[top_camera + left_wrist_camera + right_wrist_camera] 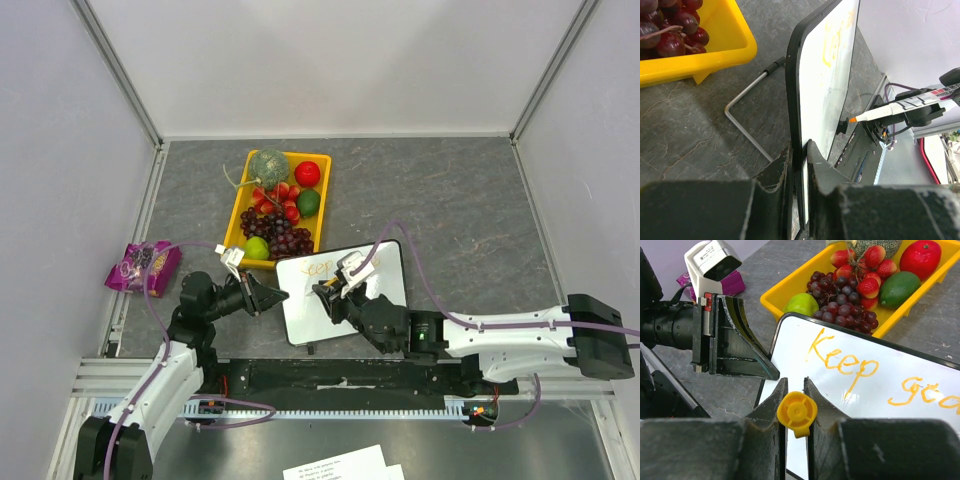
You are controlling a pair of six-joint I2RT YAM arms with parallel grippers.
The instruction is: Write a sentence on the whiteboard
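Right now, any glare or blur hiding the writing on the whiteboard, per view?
Top external: even light, no glare, but the sentence on the whiteboard is tiny and faint. Left wrist: board seen nearly edge-on, orange strokes squashed by foreshortening; the left gripper is soft up close. Right wrist: letters sharp, line cut off at the right edge.

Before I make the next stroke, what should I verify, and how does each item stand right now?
1. left pincer clamped on the whiteboard edge: ok.
2. right pincer shut on the marker: ok.
3. Marker's orange tip bare and aimed at the board: ok.
4. Tip touching the board: cannot tell.
5. sentence complete: cannot tell. "Keep" and a started second word show; the rest runs out of view.
6. yellow tray apart from the board: ok.
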